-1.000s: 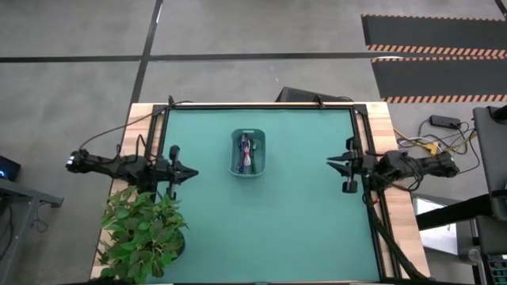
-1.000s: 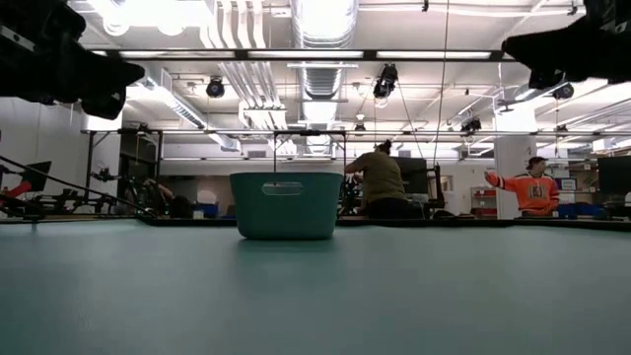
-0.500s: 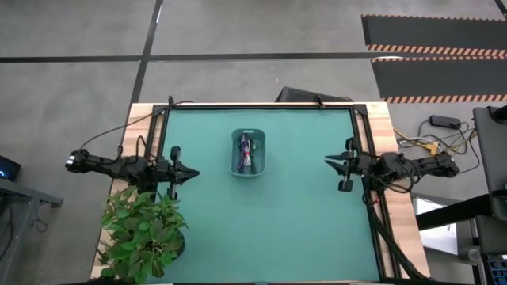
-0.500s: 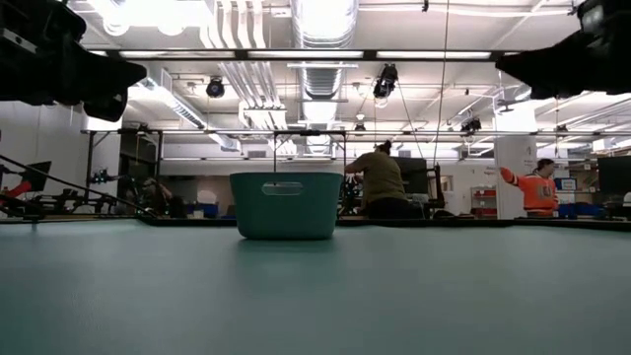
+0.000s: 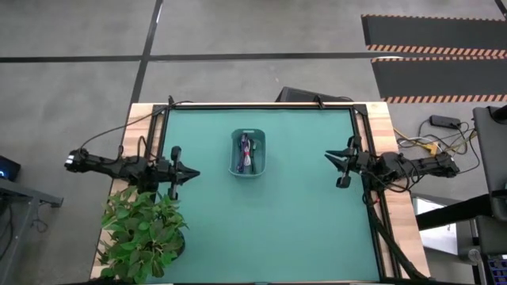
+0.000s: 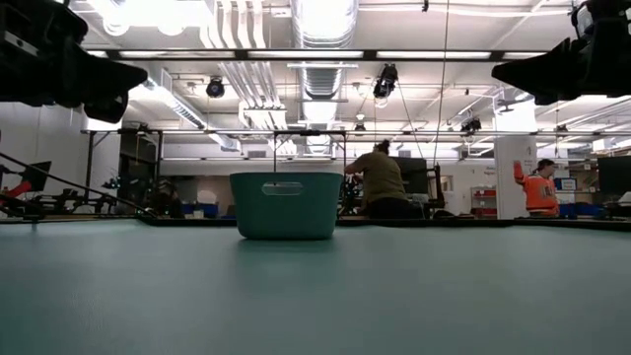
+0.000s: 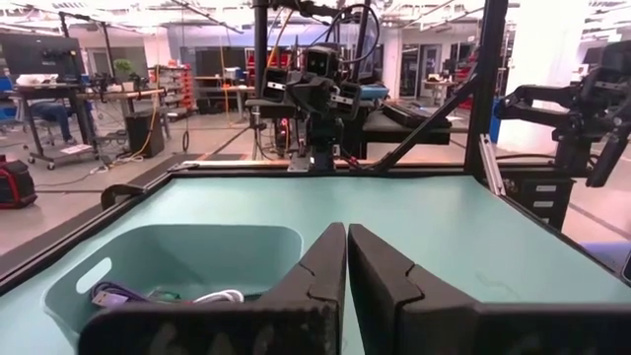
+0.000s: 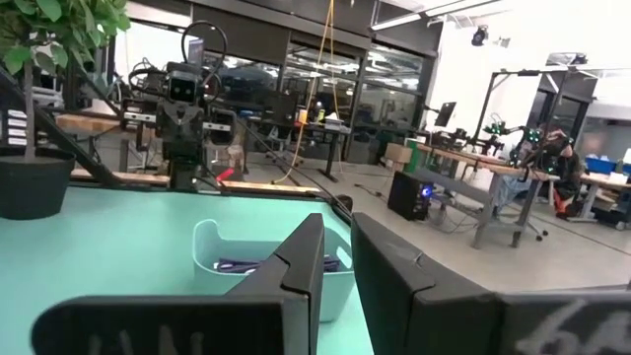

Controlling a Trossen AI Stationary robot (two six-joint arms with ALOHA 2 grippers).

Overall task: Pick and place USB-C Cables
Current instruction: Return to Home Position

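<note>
A teal bin (image 5: 247, 154) stands on the green table, left of its middle toward the far edge. It also shows in the low view (image 6: 286, 205). The cable bundles (image 5: 246, 152) lie inside it. The left wrist view shows a purple one (image 7: 116, 294) and a white one (image 7: 221, 295). The right wrist view shows a dark purple one (image 8: 237, 264). My left gripper (image 5: 194, 173) hovers to the left of the bin, shut and empty, pointing toward the table's right edge. My right gripper (image 5: 329, 156) hovers near the right edge, pointing at the bin, its fingers a narrow gap apart, empty.
A potted plant (image 5: 142, 233) stands at the table's near left corner, just beside my left arm. A black frame (image 5: 261, 105) runs along the far edge. Bare green mat (image 5: 269, 229) lies between the bin and the near edge. People stand in the room beyond the table (image 6: 380, 182).
My right gripper has gone a little toward the table's far edge and toward the bin. My left gripper and the bin have kept still.
</note>
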